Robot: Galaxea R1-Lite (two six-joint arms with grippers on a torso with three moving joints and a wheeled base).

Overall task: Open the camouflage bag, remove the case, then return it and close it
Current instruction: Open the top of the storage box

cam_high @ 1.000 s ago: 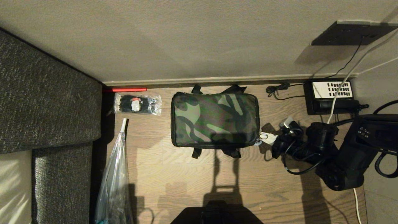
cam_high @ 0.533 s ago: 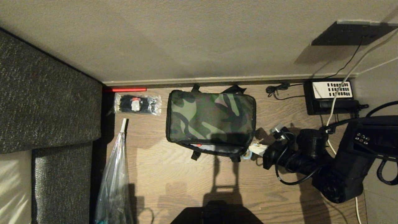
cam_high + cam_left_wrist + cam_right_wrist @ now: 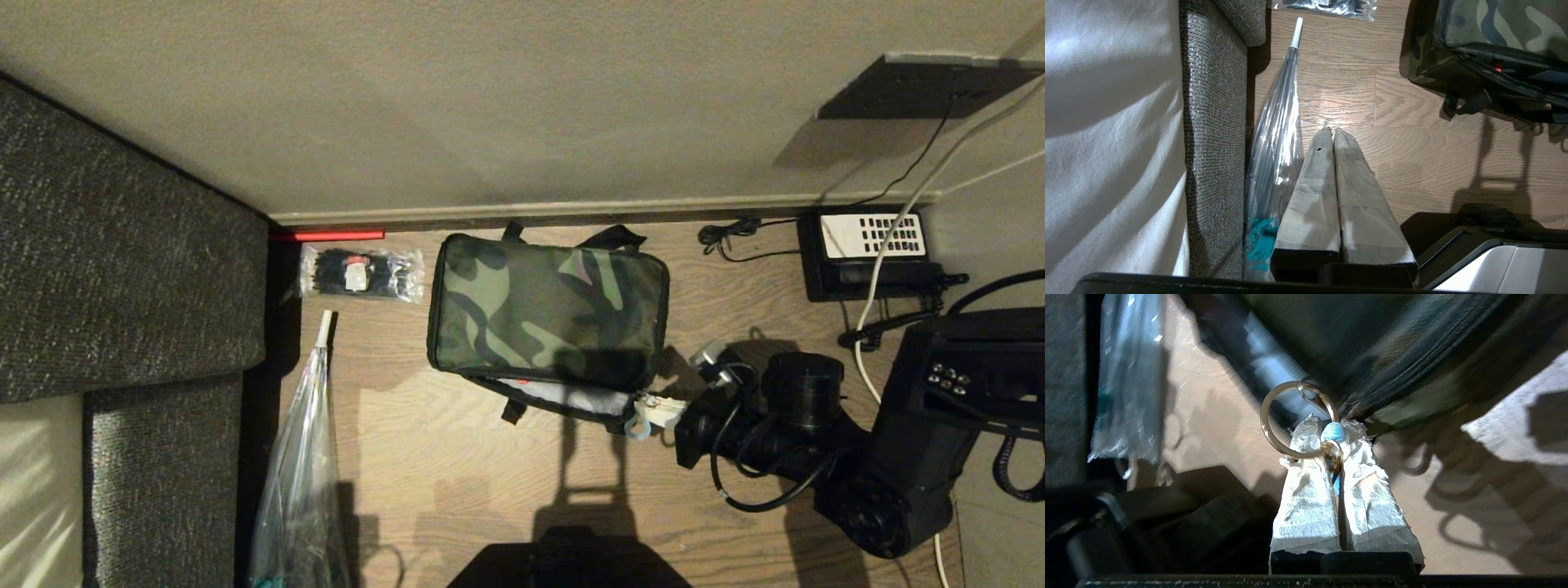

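Case hidden inside camouflage bag [image 3: 547, 310] by floor's wall edge, near side part-unzipped; right gripper [image 3: 1333, 426] pinched shut on blue-wrapped ring pull [image 3: 1294, 420], left gripper [image 3: 1332, 132] closed empty beside umbrella [image 3: 1276, 134].

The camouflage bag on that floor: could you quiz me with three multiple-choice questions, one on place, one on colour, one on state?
1. The packet of black ties lies where from the camouflage bag in the head view?
A left
B right
C on top

2. What colour is the floor?
A white tile
B brown wood
C blue carpet

3. The right gripper is:
A wide open
B shut on the zipper pull
C away from the bag

Answers: 1 A, it lies beside the bag's left end. 2 B, wood grain shows. 3 B, its jaws pinch the blue pull with its ring.
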